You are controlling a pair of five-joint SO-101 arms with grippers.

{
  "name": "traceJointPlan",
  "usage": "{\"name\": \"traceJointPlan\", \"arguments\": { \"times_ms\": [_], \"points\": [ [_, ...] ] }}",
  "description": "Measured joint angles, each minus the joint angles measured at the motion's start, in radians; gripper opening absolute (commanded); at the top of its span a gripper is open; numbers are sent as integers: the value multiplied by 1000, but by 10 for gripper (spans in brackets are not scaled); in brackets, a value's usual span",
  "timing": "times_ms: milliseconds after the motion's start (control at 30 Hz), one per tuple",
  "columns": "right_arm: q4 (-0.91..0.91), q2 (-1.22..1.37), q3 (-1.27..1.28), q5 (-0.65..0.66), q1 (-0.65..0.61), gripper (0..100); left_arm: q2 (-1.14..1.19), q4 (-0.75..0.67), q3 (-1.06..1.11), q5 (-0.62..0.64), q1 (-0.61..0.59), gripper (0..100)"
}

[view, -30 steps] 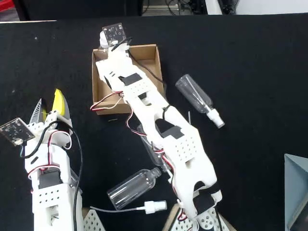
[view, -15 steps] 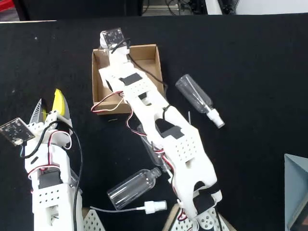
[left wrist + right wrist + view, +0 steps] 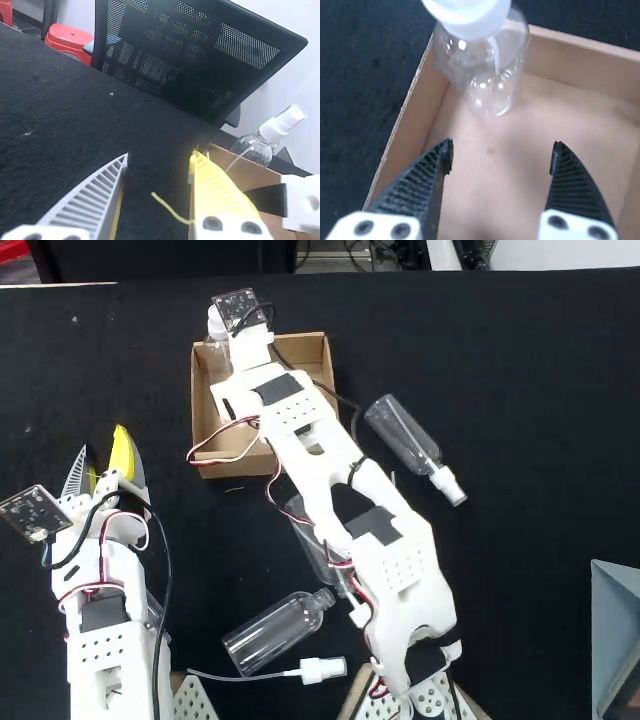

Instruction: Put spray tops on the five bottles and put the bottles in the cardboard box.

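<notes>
Four bottles counted. Nearest: one loose spray top (image 3: 322,671) beside one uncapped bottle (image 3: 275,632), both lying flat. One half-hidden bottle (image 3: 305,530) lies under the right arm. Left gripper (image 3: 103,447) is spread and empty. One lying capped bottle (image 3: 405,440) is right of the cardboard box (image 3: 305,360). One upright capped bottle (image 3: 480,65) stands in the box's far corner. Right gripper (image 3: 502,147) is spread above the box floor.

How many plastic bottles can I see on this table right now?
4 bottles. One stands in a corner of the box, one lies right of it, one lies between the arms' bases, one lies partly under an arm. More may be hidden.
</notes>
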Motion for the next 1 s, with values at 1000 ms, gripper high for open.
{"name": "traceJointPlan", "arguments": {
  "times_ms": [1000],
  "points": [
    [761, -456, 2, 305, 0, 256, 0, 0, 0, 0, 0, 185]
  ]
}}
